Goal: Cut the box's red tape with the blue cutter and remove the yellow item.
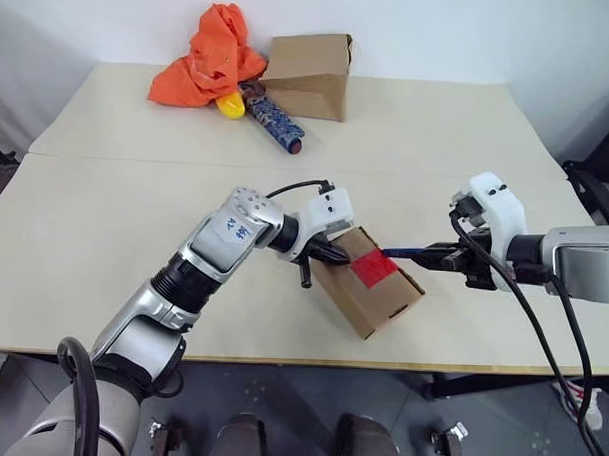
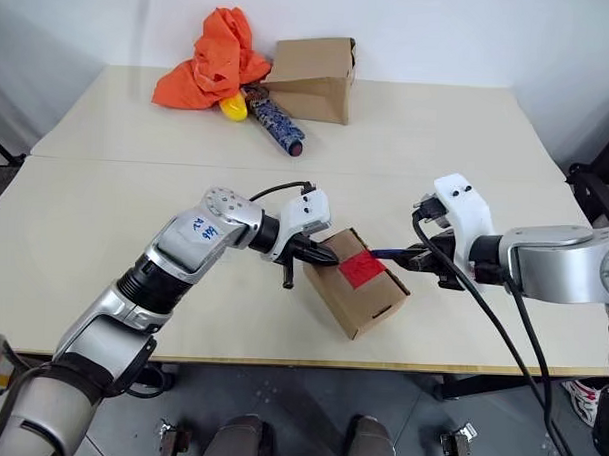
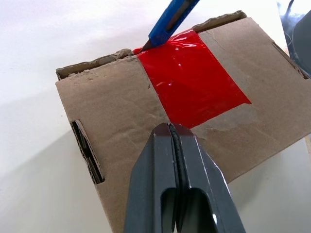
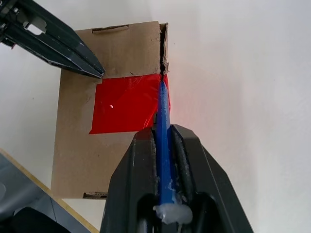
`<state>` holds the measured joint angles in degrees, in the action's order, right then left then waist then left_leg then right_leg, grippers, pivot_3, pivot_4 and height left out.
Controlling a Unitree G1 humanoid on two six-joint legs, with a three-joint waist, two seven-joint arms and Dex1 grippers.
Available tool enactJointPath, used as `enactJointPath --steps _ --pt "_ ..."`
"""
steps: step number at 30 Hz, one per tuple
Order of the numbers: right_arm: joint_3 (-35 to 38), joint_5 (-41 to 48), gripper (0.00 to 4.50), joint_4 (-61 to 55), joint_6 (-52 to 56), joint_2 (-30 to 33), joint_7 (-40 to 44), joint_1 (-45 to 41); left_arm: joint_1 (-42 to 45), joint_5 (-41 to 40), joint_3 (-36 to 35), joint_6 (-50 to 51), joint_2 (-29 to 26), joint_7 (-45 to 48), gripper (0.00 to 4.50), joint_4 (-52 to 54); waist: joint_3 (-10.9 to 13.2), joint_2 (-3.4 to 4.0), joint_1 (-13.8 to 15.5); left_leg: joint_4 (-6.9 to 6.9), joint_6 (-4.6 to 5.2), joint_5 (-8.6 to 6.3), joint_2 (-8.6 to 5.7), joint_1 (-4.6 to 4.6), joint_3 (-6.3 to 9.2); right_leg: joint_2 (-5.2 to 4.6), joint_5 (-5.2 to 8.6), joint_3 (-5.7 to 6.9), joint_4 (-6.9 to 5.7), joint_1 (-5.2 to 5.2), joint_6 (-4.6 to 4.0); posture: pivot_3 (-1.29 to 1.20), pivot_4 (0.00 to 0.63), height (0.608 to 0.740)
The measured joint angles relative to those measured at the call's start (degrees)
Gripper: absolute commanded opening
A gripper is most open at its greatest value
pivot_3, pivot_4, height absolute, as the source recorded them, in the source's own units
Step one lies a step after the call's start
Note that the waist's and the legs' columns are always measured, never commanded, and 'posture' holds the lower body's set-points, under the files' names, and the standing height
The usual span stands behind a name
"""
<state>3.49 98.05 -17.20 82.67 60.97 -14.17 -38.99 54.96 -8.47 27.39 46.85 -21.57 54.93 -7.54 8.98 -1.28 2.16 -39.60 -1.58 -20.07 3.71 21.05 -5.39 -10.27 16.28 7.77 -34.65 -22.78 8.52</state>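
I see the pale table [image 1: 105, 221] running across most of the head view, with two cartons on it. The larger plain carton [image 1: 312, 74] stands at the upper middle of the frame, and to its left an orange cloth [image 1: 210, 57] lies heaped in the upper left. Touching the lower edge of that cloth are a blue-patterned cylinder [image 1: 274, 117] and a small glossy yellow object [image 1: 230, 106].

Lower down, just right of center, the box [image 1: 368, 282] lies near the table's front edge, turned at an angle to it. The red tape [image 1: 374, 266] sits on its upward face and reaches the seam on the side toward the right of the frame.

My left gripper [image 1: 332, 253] comes in from the lower left with its fingers pressed together, nothing between them, and the tips rest on the box's top just beside the tape's edge. My right gripper [image 1: 445, 259] reaches in from the right of the frame, its fingers clamped on the blue cutter [image 1: 404, 252]. The cutter points toward the box, and its dark tip meets the tape right at the seam along the flap edge, as I see in both wrist views.
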Motion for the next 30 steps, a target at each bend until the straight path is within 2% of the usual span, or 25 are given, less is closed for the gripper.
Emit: enactJointPath --steps 8,12,17,24,30 --pt "-3.5 11.5 0.15 -0.7 -6.1 13.6 -0.5 1.6 0.3 0.0 0.1 0.1 1.0 -0.4 0.02 -0.3 0.0 0.00 0.8 -0.17 0.18 -0.15 0.00 0.13 0.02 -0.01 -0.05 0.03 0.16 0.02 0.03 0.00 0.150 0.740" --pt "-4.8 13.0 0.15 -1.6 -8.0 17.0 1.0 2.3 0.5 0.0 0.1 0.1 1.4 -0.4 0.02 -1.0 0.0 0.00 0.8 -0.25 0.23 -0.18 0.00 0.14 0.02 -0.01 -0.10 0.03 0.26 0.06 0.05 0.00 0.150 0.740" --pt "-7.0 12.4 0.15 -2.3 -10.4 16.8 0.7 2.2 0.7 0.0 0.0 0.2 1.5 -0.4 0.02 -1.8 0.0 -0.01 0.7 -0.33 0.27 -0.22 0.02 0.10 0.02 -0.01 -0.13 0.02 0.46 0.11 0.04 0.00 0.150 0.740" --pt "-10.3 7.5 0.15 -0.4 -11.1 10.7 -0.5 -0.3 0.6 0.0 -0.3 1.2 1.5 -1.0 0.02 -1.9 -0.3 -0.07 0.3 -0.36 0.28 -0.23 0.06 0.08 0.02 0.00 -0.17 0.02 0.45 0.13 0.02 0.00 0.150 0.740" --pt "-10.0 7.4 0.15 -0.3 -10.8 11.1 0.3 0.2 0.4 0.0 -0.3 1.8 1.6 -1.5 0.02 -1.3 -0.3 -0.01 0.1 -0.37 0.32 -0.25 0.06 0.10 0.02 0.00 -0.18 0.02 0.47 0.13 0.01 0.00 0.150 0.740"
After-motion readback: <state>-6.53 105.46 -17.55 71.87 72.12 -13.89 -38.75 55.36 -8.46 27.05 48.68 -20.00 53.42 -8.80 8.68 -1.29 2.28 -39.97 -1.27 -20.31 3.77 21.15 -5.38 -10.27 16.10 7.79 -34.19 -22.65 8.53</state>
